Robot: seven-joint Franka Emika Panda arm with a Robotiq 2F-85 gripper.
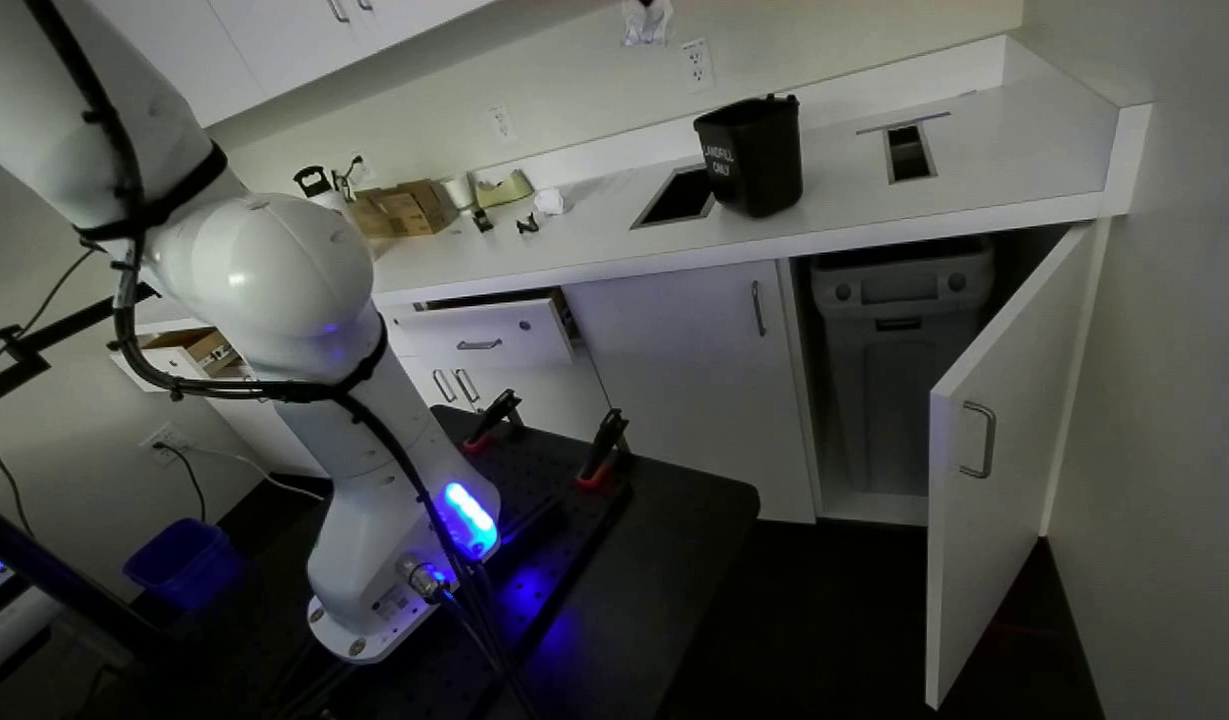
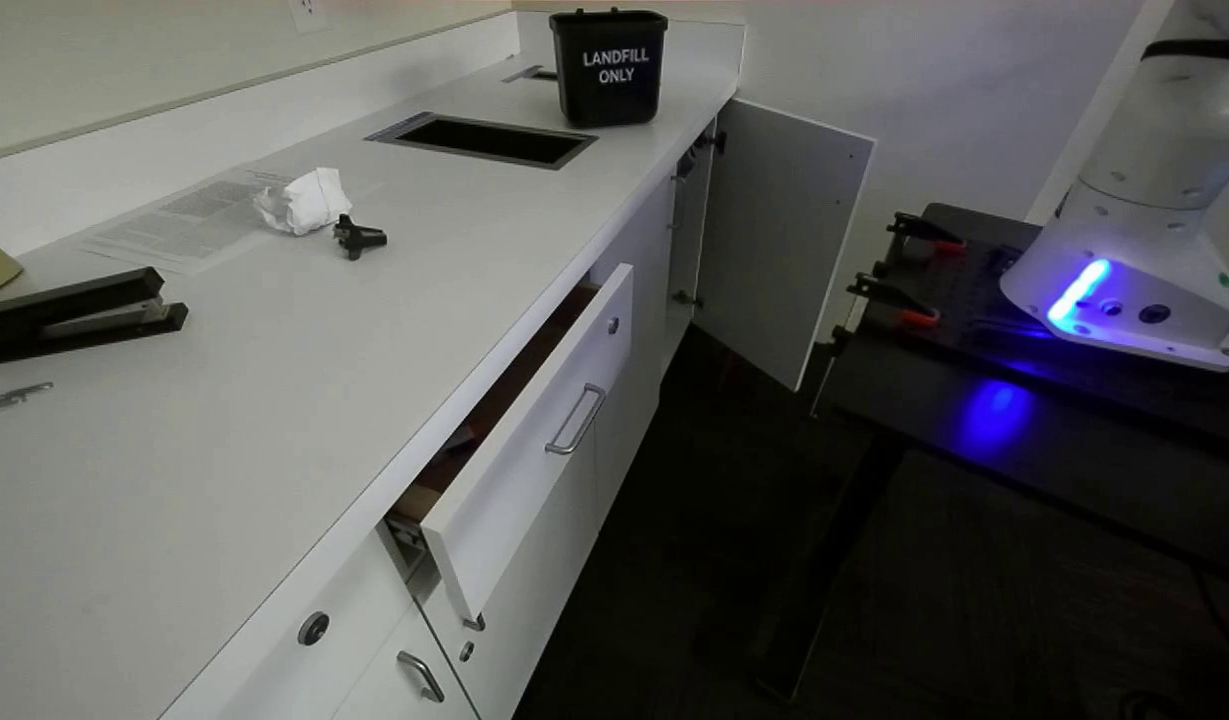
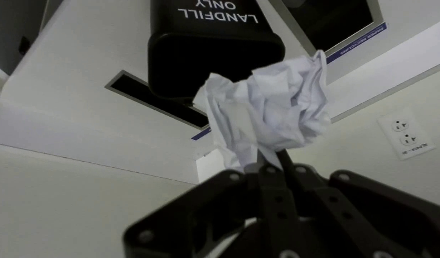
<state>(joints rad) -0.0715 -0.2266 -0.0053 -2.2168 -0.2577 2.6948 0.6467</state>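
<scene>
A crumpled white paper (image 3: 266, 107) is pinched in my gripper (image 3: 272, 157), whose fingers are closed on its lower edge in the wrist view. In an exterior view the same held paper (image 1: 646, 22) hangs at the top edge, in front of the wall and higher than the counter; most of the gripper is cut off there. A black bin (image 3: 212, 23) marked LANDFILL ONLY lies beyond the paper, which overlaps part of its dark mouth in the wrist view. The bin (image 1: 759, 160) stands upright on the white counter, also seen in an exterior view (image 2: 611, 90).
Counter cutouts (image 1: 674, 195) (image 1: 909, 152) flank the bin. Another crumpled paper (image 2: 309, 200), a small black part (image 2: 357, 237) and a stapler (image 2: 74, 310) lie along the counter (image 2: 304, 400). Below, a drawer (image 2: 534, 440) is pulled out and a cabinet door (image 1: 1009, 470) stands ajar.
</scene>
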